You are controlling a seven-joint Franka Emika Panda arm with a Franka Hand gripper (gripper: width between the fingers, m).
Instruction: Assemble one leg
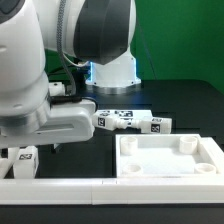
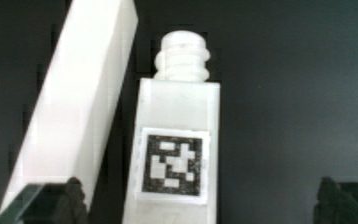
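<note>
In the wrist view a white leg lies lengthwise with its ribbed tip pointing away and a square tag on its upper face. My gripper is open. The dark fingertips stand wide on either side of the leg's near end, and neither touches it. The leg lies closer to one finger than the other. A long white piece lies beside the leg. In the exterior view the arm's body hides the fingers. A tagged leg shows under the hand, and two more legs lie at mid-table.
The large white tray-like panel with raised rim sits at the exterior view's right. The long white border rail runs along the front edge. The robot base stands at the back.
</note>
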